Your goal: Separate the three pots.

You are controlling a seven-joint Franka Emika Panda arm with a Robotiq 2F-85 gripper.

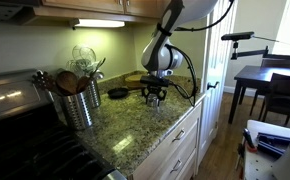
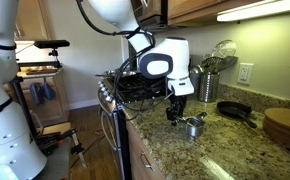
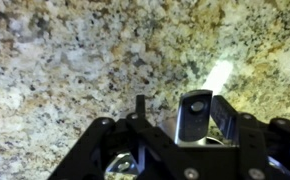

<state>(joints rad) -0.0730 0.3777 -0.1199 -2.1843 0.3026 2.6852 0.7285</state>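
My gripper point(image 2: 175, 114) hangs low over the granite counter, just beside the small shiny silver pots point(image 2: 193, 126), which sit close together. I cannot tell how many there are. In the wrist view a shiny upright metal handle of one pot point(image 3: 189, 117) stands between my jaws point(image 3: 183, 112), close to one finger and apart from the other. The jaws look open. Another silver pot point(image 3: 120, 166) shows partly behind the gripper body. In an exterior view the gripper point(image 1: 153, 97) hides the pots.
A tall ribbed steel canister with wooden spoons point(image 1: 80, 103) stands near the stove, and also shows in an exterior view point(image 2: 207, 86). A black pan point(image 2: 235, 110) and a round wooden board point(image 2: 285, 124) lie further along the counter. The counter's front edge point(image 1: 175, 125) is close.
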